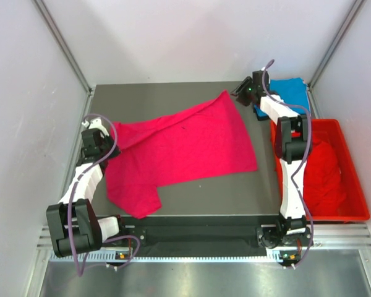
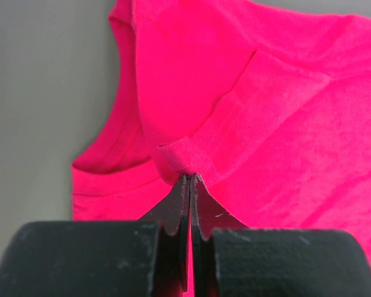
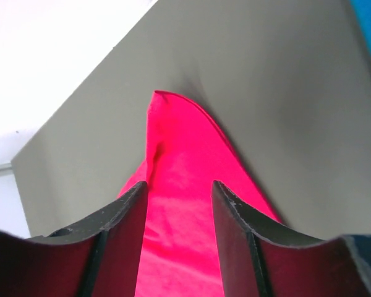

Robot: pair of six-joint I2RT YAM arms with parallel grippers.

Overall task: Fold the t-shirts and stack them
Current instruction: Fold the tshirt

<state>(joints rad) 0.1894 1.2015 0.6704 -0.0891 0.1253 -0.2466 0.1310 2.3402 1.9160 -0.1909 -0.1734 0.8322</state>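
Observation:
A bright pink t-shirt (image 1: 185, 145) lies partly spread on the dark table (image 1: 148, 99), with one corner reaching the far right. My left gripper (image 1: 113, 148) is at the shirt's left edge. In the left wrist view the gripper (image 2: 190, 178) is shut on a pinched fold of the pink t-shirt (image 2: 266, 111). My right gripper (image 1: 238, 94) is at the shirt's far right corner. In the right wrist view it (image 3: 180, 189) is open, with the pink t-shirt (image 3: 179, 161) lying between and below its fingers. A folded sky blue t-shirt (image 1: 292, 93) lies at the back right.
A red plastic crate (image 1: 353, 185) stands beside the table's right edge and holds red t-shirts (image 1: 324, 176). Grey walls enclose the back and sides. The blue t-shirt's edge shows at the top right of the right wrist view (image 3: 370, 18).

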